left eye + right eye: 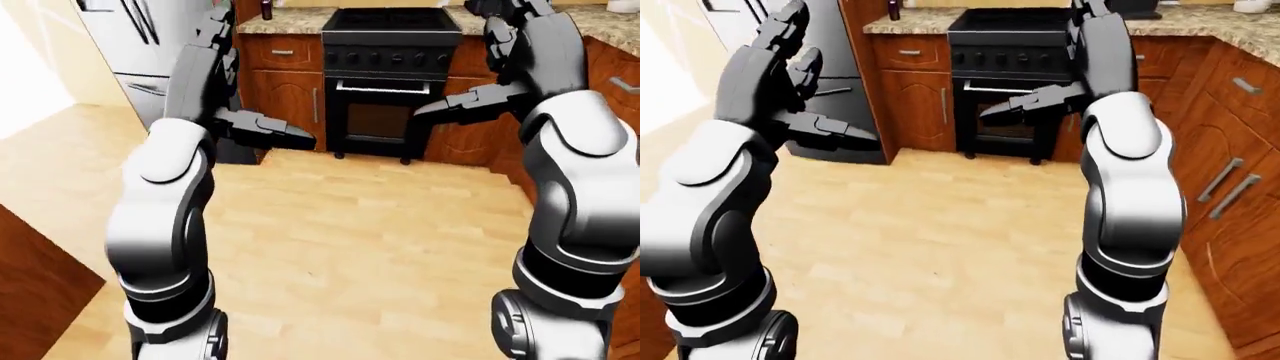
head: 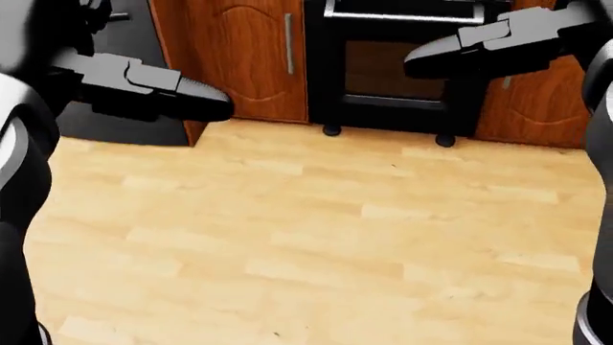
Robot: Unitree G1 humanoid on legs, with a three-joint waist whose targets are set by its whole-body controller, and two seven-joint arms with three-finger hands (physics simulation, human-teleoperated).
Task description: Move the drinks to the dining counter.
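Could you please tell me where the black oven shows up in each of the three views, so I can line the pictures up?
Left-eye view: the black oven stands top centre, under the stone counter.
Head view: only its lower door and feet show, top centre-right, partly behind the right hand.
Right-eye view: top centre, behind the right arm.
Shared landmark: the wooden cabinet door at its left.

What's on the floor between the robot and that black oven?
Nothing: the left-eye view shows only bare wooden floor stretching up to the black oven. The left hand and right hand hang above it, both empty.
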